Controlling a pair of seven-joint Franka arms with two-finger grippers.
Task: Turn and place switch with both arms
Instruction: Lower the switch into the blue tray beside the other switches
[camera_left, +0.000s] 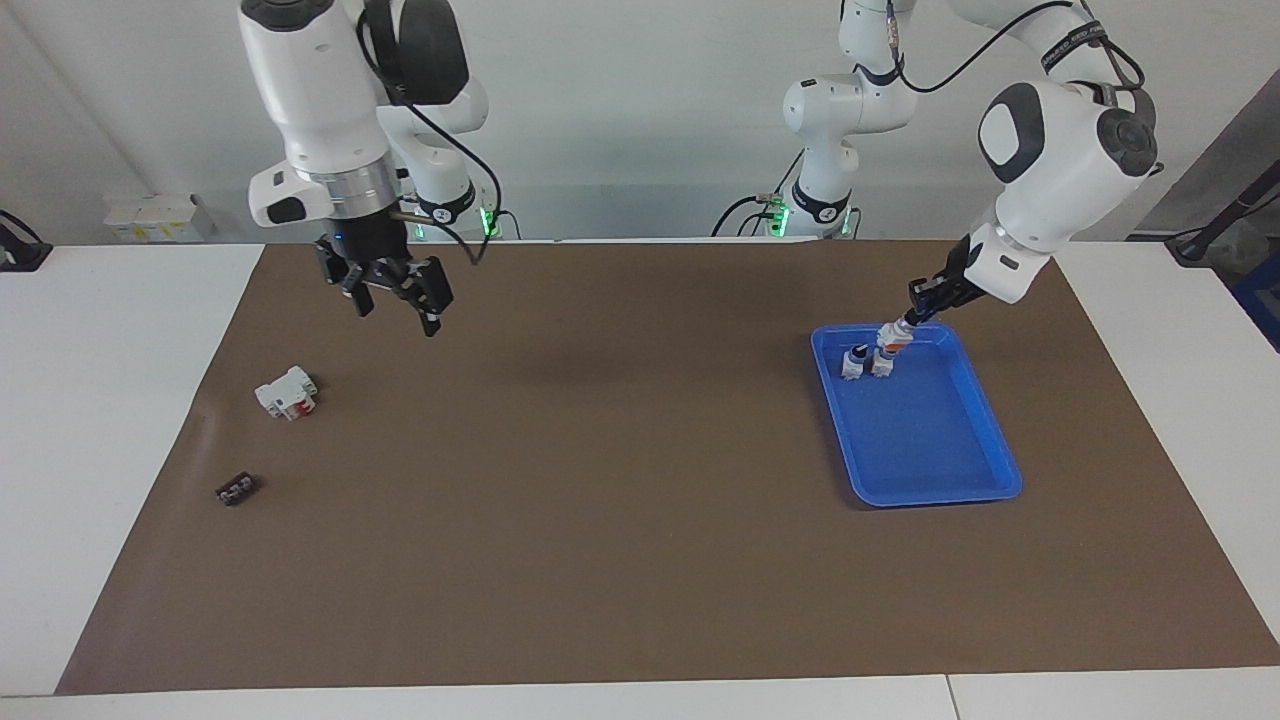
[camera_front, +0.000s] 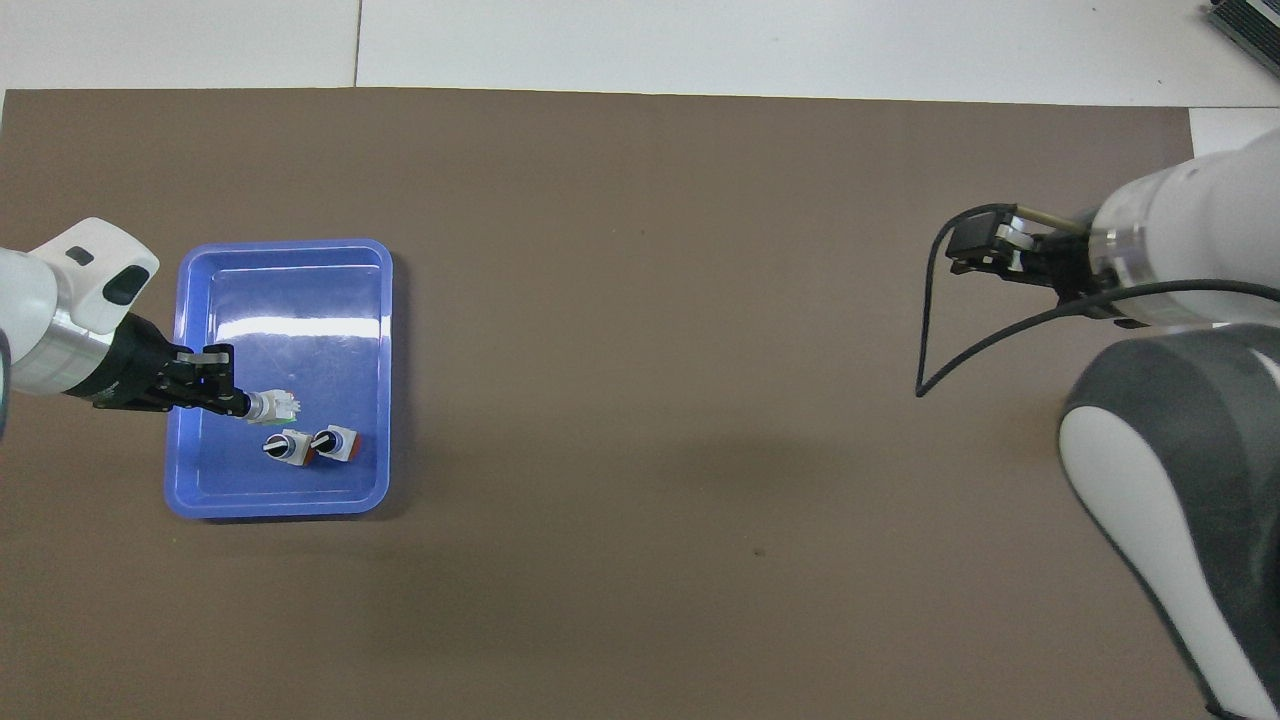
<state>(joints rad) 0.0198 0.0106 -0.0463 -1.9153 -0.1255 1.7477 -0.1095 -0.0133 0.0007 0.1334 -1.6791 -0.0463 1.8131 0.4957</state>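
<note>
The switch (camera_left: 889, 345) is pinched by the left gripper (camera_left: 905, 322) over the blue tray (camera_left: 985, 478), release seemingly remaining; the right gripper (camera_left: 395, 290) is spread, moving

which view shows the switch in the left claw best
The overhead view: the switch juts clear of the left claw over the blue tray, apart from the two other switches. In the facing view it overlaps one of them.
</note>
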